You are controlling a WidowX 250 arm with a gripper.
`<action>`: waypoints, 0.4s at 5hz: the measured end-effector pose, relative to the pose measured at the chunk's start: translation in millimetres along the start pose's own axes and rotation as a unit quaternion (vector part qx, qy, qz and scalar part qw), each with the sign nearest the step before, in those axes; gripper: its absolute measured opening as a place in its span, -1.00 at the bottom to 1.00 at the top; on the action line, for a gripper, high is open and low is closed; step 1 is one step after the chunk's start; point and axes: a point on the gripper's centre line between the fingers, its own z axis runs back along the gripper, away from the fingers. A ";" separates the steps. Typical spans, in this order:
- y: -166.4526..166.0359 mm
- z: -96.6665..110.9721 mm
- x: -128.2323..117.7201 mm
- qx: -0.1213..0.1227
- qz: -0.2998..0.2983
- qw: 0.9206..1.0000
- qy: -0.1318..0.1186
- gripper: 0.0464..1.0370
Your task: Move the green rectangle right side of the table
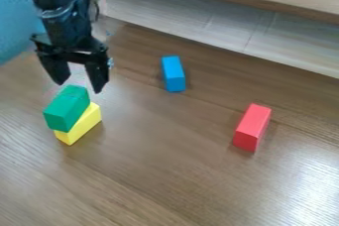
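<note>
The black jaws stand wide apart with nothing between them, above the green block [67,107], which lies on the yellow block [84,125] at the left of the bench [159,170]. A grasp taken too low could catch both blocks and drag the yellow one along; one off-centre could tip the green off its narrow perch. How much height remains above it is hard to judge from this slant. The blocks look smooth and matt, straight-edged and oblong, perhaps painted wood; the bench has brown, streaky grain with a soft sheen.
</note>
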 end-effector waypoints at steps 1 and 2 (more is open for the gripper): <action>7.5 -7.4 -4.9 0.001 0.008 1.000 0.009 0.93; 13.8 -16.6 -10.7 0.008 0.012 1.000 0.025 0.93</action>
